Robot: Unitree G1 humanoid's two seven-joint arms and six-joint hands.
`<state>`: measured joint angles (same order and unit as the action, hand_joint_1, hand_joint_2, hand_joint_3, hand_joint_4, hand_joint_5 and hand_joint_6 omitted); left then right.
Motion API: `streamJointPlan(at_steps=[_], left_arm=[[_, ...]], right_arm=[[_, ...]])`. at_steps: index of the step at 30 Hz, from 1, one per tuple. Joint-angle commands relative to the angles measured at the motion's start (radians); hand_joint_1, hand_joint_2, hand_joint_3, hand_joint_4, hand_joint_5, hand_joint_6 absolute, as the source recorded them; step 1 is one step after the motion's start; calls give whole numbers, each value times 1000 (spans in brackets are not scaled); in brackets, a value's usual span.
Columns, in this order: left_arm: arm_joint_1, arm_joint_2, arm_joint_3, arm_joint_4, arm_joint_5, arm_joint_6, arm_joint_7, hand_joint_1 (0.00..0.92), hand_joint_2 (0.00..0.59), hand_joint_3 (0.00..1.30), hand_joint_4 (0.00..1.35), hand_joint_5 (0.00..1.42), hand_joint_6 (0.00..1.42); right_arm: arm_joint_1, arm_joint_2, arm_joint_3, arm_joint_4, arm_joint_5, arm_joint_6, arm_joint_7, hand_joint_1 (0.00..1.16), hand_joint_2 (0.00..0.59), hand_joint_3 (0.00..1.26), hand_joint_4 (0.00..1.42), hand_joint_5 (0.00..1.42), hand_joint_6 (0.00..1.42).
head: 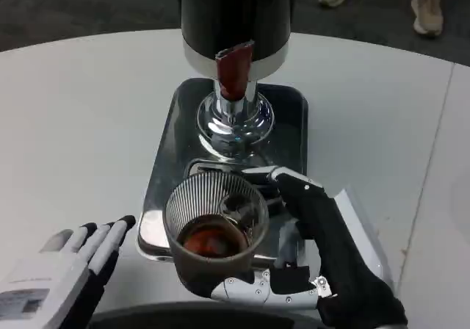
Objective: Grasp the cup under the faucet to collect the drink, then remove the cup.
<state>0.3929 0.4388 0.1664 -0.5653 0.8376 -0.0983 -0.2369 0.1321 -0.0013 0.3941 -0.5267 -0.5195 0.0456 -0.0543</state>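
The right hand [323, 255] grips the cup [215, 230]; the cup stands upright, mouth up, over the tray [165, 153] before the dispenser [235, 20]; the left hand [62, 266] is held above the counter [73, 123], fingers apart.

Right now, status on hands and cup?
Right hand grips the cup, brown drink inside. Left hand open, held above the table. Cup over the metal tray, near the faucet. Nothing blocking.

We are seeing a clear ribbed cup [215, 219] holding reddish-brown drink, a black dispenser [233, 20] showing a red tap lever [233, 70], a silver tray [170, 153], and a white tabletop [73, 116].
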Motion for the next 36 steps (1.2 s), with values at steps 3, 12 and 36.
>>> streamJointPlan(at_steps=[3,12,36], left_arm=[[13,4,-24,11,6,-11,31,0,31,0,0,0,0],[7,24,-46,33,6,-16,36,0,31,0,0,0,0],[0,42,-61,41,-7,2,20,0,37,0,0,0,0]], right_arm=[[9,-7,-7,-17,34,-40,-1,1120,78,876,1018,1042,1312],[30,-10,-15,-9,42,-50,-13,1120,78,876,1020,1042,1312],[55,-5,-13,-19,30,-54,-28,1119,81,876,1020,1042,1312]])
